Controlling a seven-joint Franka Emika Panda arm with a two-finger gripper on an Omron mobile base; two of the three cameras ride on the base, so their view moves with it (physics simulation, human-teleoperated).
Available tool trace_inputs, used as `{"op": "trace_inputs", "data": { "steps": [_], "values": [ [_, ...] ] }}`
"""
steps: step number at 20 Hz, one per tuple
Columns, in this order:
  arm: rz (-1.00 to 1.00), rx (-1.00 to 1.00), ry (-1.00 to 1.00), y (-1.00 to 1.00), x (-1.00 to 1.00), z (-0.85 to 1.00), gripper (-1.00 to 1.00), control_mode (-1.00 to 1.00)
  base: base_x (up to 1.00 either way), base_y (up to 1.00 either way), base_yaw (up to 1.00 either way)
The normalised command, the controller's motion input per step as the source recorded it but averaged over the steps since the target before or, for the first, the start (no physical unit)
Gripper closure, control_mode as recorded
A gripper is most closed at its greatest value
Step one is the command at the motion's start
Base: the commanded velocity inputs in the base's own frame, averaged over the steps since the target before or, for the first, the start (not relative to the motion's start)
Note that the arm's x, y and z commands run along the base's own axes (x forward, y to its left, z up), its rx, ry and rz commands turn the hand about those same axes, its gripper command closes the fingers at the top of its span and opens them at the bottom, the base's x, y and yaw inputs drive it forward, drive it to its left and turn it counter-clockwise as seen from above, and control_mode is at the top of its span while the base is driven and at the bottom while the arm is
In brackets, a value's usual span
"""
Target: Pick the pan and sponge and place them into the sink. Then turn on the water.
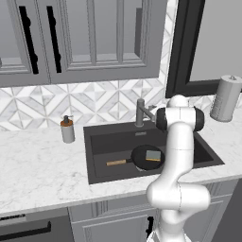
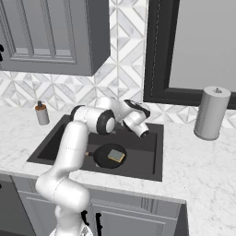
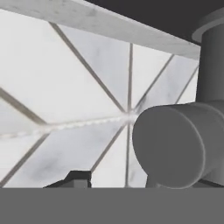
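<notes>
faucet (image 3: 183, 144) blocks close ahead | tiled wall (image 3: 65, 96) just behind

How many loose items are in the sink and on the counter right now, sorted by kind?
Pans: 1, the pan lying in the sink
Sponges: 1, the sponge resting inside the pan
Soap dispensers: 1, the soap dispenser on the counter left of the sink
Paper towel rolls: 1, the paper towel roll on the counter to the right
Total: 4

We saw the white marble counter (image 1: 42, 165) carrying a soap dispenser (image 1: 67, 129) left of the sink (image 1: 99, 142) and a paper-towel roll (image 2: 211, 113) toward its right back edge.
</notes>
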Motion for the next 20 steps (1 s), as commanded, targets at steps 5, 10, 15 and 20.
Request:
{"op": "trace_inputs", "data": {
  "steps": [5, 10, 15, 20],
  "values": [
    [-0.15, 0.04, 0.00, -0.57, 0.12, 0.00, 1.00, -1.00, 0.00, 0.00, 0.00],
    [-0.16, 0.06, 0.03, -0.79, 0.21, 0.00, 1.00, -1.00, 0.00, 0.00, 0.00],
    [-0.03, 0.14, 0.16, -1.00, 0.36, 0.00, 1.00, -1.00, 0.00, 0.00, 0.00],
    [0.02, 0.22, 0.15, -1.00, 0.32, -0.02, 1.00, -1.00, 0.00, 0.00, 0.00]
  ]
}}
